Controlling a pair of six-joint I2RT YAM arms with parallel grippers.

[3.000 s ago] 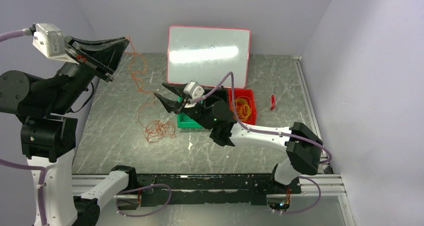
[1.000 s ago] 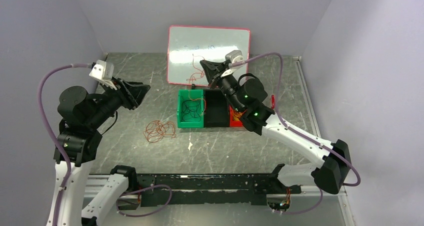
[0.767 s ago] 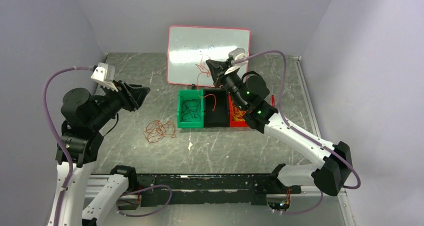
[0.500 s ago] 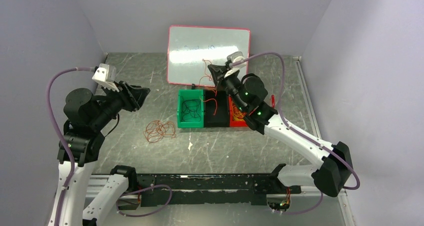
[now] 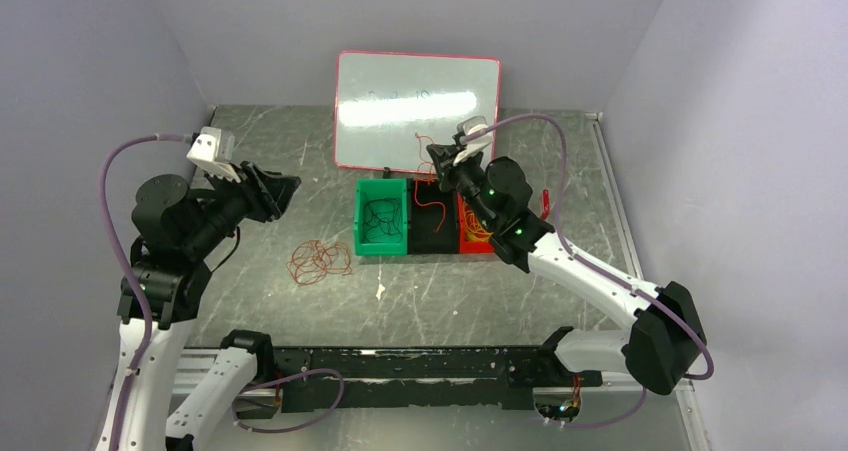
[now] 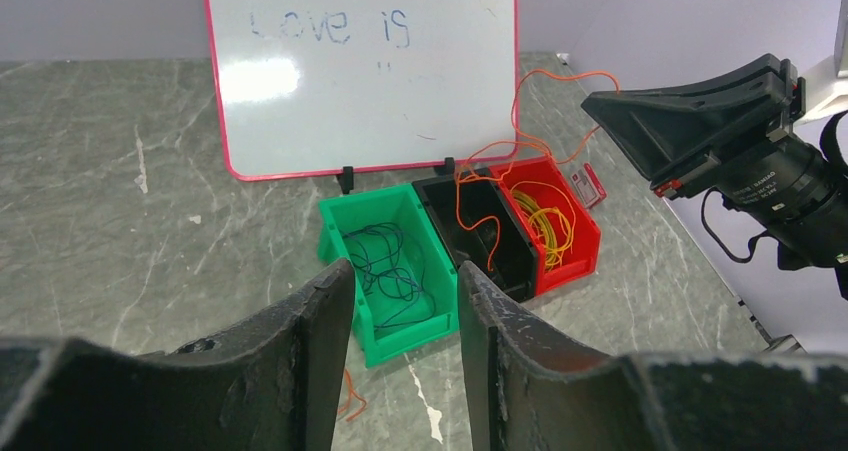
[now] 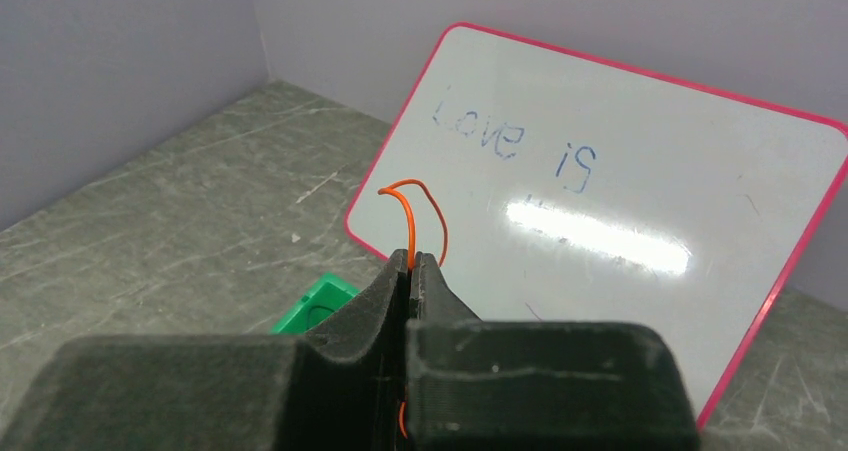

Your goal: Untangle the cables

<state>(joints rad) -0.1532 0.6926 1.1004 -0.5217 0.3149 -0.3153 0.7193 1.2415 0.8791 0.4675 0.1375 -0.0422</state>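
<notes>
Tightly pinched, an orange cable [image 7: 410, 233] loops above the right claw [image 7: 413, 260]

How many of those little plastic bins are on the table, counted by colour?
green bin: 1
black bin: 1
red bin: 1
Total: 3

The left gripper [image 5: 288, 189], earlier raised high at the back left with the orange cable [image 6: 459, 203] strung from it, now sits lower, jaws apart and empty. The right gripper [image 5: 434, 157], earlier over the green bin [image 5: 380, 244], now pinches that cable above the black bin [image 5: 433, 245].
</notes>
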